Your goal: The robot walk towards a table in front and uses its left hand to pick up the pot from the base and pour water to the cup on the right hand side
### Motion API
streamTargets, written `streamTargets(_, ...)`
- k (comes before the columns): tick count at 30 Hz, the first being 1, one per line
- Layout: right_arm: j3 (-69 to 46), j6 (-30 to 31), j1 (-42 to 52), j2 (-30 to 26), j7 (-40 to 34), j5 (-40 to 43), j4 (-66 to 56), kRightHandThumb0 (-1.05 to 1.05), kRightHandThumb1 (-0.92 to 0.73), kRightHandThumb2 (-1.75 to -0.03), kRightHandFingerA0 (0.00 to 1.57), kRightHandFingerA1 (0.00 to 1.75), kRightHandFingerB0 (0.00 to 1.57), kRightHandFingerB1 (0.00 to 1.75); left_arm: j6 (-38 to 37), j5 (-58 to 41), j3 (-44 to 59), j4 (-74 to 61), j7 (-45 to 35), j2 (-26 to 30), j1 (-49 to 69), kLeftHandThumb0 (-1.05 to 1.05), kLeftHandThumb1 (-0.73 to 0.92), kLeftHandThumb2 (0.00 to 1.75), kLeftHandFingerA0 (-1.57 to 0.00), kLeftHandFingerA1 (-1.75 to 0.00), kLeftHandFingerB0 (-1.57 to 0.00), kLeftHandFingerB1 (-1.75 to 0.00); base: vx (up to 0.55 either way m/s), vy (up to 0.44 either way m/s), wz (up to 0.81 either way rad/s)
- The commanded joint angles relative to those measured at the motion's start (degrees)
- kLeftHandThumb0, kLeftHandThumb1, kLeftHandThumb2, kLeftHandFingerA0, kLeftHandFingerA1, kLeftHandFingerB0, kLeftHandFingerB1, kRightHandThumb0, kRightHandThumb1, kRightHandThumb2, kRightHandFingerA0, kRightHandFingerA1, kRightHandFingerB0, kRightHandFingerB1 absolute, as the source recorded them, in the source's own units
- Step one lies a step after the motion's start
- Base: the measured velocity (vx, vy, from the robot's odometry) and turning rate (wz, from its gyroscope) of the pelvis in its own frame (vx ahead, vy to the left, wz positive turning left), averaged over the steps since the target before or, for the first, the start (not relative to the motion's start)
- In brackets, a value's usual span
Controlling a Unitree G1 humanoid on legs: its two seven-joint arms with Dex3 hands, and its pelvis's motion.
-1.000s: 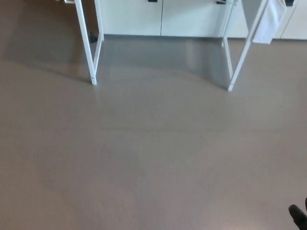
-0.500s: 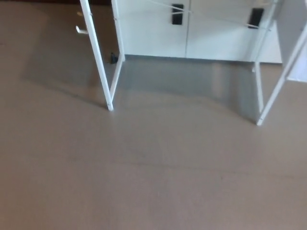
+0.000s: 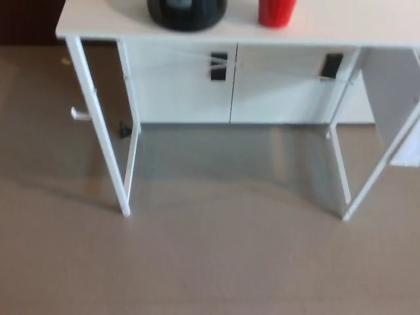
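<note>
Pot (image 3: 186,13) and red cup (image 3: 276,12) sit near table (image 3: 92,23) front edge, cup rightward; neither hand visible, state unknown; approach step, walk closer next.

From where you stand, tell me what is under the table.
Under the table: bare brown floor and, behind its legs, white cabinet doors with dark handles. The frame's top edge cuts off the tabletop's far side.

Robot body, head view: no part is showing. Left arm and left hand: lying outside the picture; pose and finger state cannot be told. Right arm and right hand: likewise lying outside the picture; pose and finger state cannot be told. Forearms, wrists: not showing.
</note>
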Motion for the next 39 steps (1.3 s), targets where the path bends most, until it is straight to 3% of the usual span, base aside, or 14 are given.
streamTargets(1,-0.6,-2.8,0.8,-2.3,0.8,-1.2,3.2,-0.21,-0.68,-0.63,0.22,0.41,0.09,0.22,-5.1,2.1,-1.3,2.5,-1.6,0.3,2.1,0.03,0.60,0.58,-0.24,-0.35,-0.26,-0.31,0.41,0.019,0.12)
streamTargets(13,0.0,-7.5,0.2,-4.0,3.1,-2.1,10.2,-0.22,-0.72,-0.65,0.22,0.43,0.07,0.18,-5.7,2.2,-2.6,3.6,-0.5,0.6,2.0,0.01,0.62,0.58,-0.27,-0.35,-0.26,-0.31,0.38,-0.147,0.26)
streamTargets(14,0.1,-7.7,0.4,-4.1,3.3,-2.2,10.2,-0.23,-0.74,-0.63,0.19,0.38,0.00,0.23,-5.6,2.2,-2.5,3.7,-0.2,0.6,2.0,0.01,0.43,0.89,-0.15,-0.50,-0.18,-0.50,0.17,-0.067,-0.08)
streamTargets(15,-0.1,-7.5,0.5,-4.0,3.4,-1.7,10.1,-0.23,-0.74,-0.61,0.24,0.43,0.00,0.25,-5.3,2.2,-2.4,3.8,0.4,0.6,1.9,0.01,0.44,0.89,-0.17,-0.51,-0.19,-0.50,0.14,-0.043,-0.06)
streamTargets(21,0.0,-8.1,0.3,-4.1,3.8,-1.6,10.4,-0.25,-0.72,-0.61,0.23,0.40,0.00,0.24,-4.7,1.8,-1.6,4.8,0.9,0.7,1.0,0.00,0.60,0.58,-0.25,-0.35,-0.26,-0.31,0.08,0.053,-0.19)
streamTargets(23,0.2,-8.6,-0.5,-4.5,3.4,-2.1,11.6,-0.24,-0.72,-0.60,0.25,0.39,0.02,0.24,-4.5,1.8,-1.5,5.1,1.7,0.7,0.7,0.01,0.41,0.87,-0.18,-0.51,-0.20,-0.50,0.15,0.241,0.21)
streamTargets(28,0.7,-7.8,0.4,-3.9,2.6,-2.1,8.6,-0.20,-0.75,-0.65,0.23,0.43,0.07,0.19,-5.4,1.8,-1.1,5.0,0.6,0.5,1.1,0.02,0.43,0.89,-0.17,-0.51,-0.19,-0.50,0.00,0.144,0.06)
streamTargets(29,0.6,-7.3,0.3,-3.8,2.4,-1.8,8.4,-0.20,-0.75,-0.65,0.23,0.43,0.07,0.19,-5.8,1.9,-1.1,5.1,0.6,0.5,1.2,0.02,0.43,0.89,-0.17,-0.51,-0.19,-0.50,0.02,-0.010,0.07)
streamTargets(30,0.7,-7.4,0.2,-3.9,2.6,-1.9,8.7,-0.21,-0.74,-0.65,0.23,0.41,0.07,0.19,-5.4,1.6,-1.0,5.3,-0.4,0.7,1.3,0.02,0.62,0.59,-0.25,-0.35,-0.26,-0.31,0.00,0.000,0.00)
streamTargets(31,0.8,-7.3,0.2,-4.1,2.6,-2.1,8.9,-0.24,-0.71,-0.64,0.24,0.41,0.07,0.19,-5.3,1.7,-1.0,5.2,-0.3,0.7,1.4,0.01,0.43,0.88,-0.16,-0.51,-0.18,-0.50,0.04,-0.042,0.08)
streamTargets(32,0.9,-7.2,0.1,-4.2,2.6,-2.1,9.0,-0.24,-0.71,-0.64,0.24,0.41,0.07,0.19,-5.3,1.7,-1.0,5.1,-0.3,0.7,1.4,0.01,0.43,0.88,-0.16,-0.51,-0.18,-0.50,-0.01,-0.030,0.10)
streamTargets(34,0.4,-7.1,-0.7,-4.3,2.3,-1.7,10.1,-0.23,-0.71,-0.65,0.26,0.47,0.09,0.20,-5.2,1.9,-1.2,4.7,-0.5,0.7,1.6,0.00,0.61,0.58,-0.27,-0.36,-0.26,-0.30,0.07,-0.044,0.13)
streamTargets(35,0.3,-6.9,-0.7,-4.3,2.3,-1.6,9.9,-0.23,-0.74,-0.61,0.29,0.47,0.06,0.27,-5.0,1.8,-1.1,4.7,-0.2,0.7,1.6,0.01,0.42,0.88,-0.15,-0.51,-0.18,-0.50,0.08,-0.049,0.11)
streamTargets(39,0.7,-6.6,0.0,-4.0,2.1,-1.9,8.1,-0.25,-0.69,-0.64,0.25,0.41,0.08,0.20,-5.0,1.3,-0.6,4.5,-0.2,0.3,1.7,0.01,0.42,0.88,-0.18,-0.52,-0.19,-0.50,0.10,-0.050,0.04)
